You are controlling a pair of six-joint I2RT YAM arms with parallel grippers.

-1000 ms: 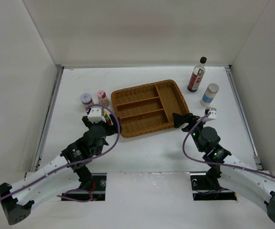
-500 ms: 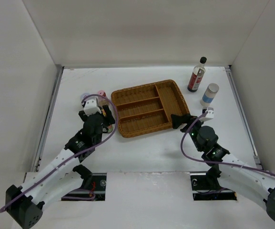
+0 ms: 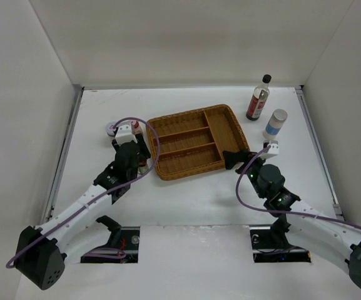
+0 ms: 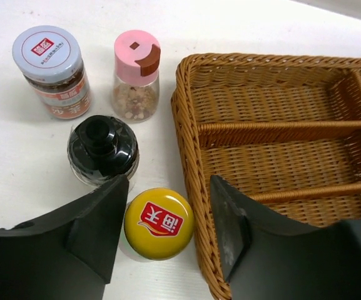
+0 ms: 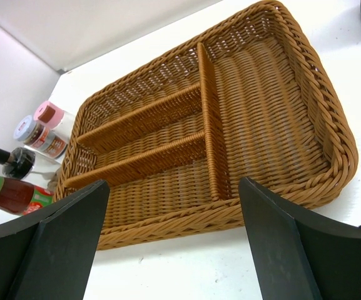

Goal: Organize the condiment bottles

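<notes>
Left arm (image 3: 96, 195) stretches forward, left gripper (image 4: 167, 187) straddling the yellow-capped bottle (image 4: 159, 223), jaws apart; right gripper (image 5: 174, 186) hangs low, spread wide, facing the wicker tray (image 5: 330, 144)

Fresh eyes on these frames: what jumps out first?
The brown wicker divided tray sits mid-table with every compartment bare. Just left of it, near the pink-lidded jar, the left pincer straddles the yellow-capped bottle. Two more bottles stand apart beyond the tray's far right corner: the tall dark bottle and the white shaker.
</notes>
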